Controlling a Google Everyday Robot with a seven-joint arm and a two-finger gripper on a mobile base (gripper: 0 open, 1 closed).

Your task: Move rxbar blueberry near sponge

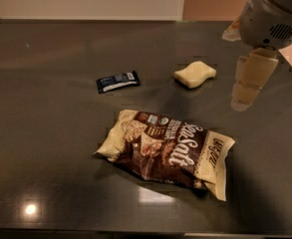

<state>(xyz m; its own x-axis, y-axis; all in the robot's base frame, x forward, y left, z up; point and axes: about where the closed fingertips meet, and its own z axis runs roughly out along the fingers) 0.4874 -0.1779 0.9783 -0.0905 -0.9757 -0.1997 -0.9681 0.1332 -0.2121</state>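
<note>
The rxbar blueberry (117,81) is a small dark navy bar with a white end. It lies flat on the dark table (46,133), left of centre. The sponge (195,74) is a pale yellow-cream wavy block lying to the right of the bar, with a gap of bare table between them. My gripper (245,96) hangs above the table at the right, just right of the sponge and well away from the bar. It holds nothing that I can see.
A large brown-and-cream "Sea Salt" snack bag (168,151) lies in front of the bar and the sponge. The table's front edge runs along the bottom of the view. A pale wall stands behind the far edge.
</note>
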